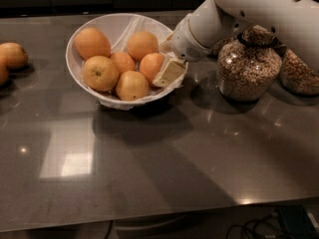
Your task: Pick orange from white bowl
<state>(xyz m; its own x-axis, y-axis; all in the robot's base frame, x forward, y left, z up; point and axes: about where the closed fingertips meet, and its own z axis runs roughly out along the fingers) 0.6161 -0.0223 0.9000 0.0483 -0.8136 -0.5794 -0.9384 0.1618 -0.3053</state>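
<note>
The white bowl (74,71), lined with crinkled white paper, stood on the dark grey desk (174,158) toward its far left part and held six fruits. The orange (148,65) lay inside the bowl at its right side, touching a yellowish orange (132,85) in front of it and a smaller one (122,61) to its left. A larger, paler orange (99,73) with a dark stem dot sat at the bowl's front left, and two more (one (92,42) at the back left, one (142,45) at the back) lay behind. The white arm (249,9) reached in from the upper right, and its end effector (169,71) sat low over the bowl's right rim, a cream-coloured part of it right against the orange's right flank and seemingly touching it. The end effector was partly spread, not pinching the fruit, though the orange and the wrist hid the rest. Just right of the bowl stood a glass jar (249,68) full of cereal, partly behind the arm, with a second jar (299,73) beside it at the frame's edge. Well apart, at the desk's far left, lay two more oranges.
</note>
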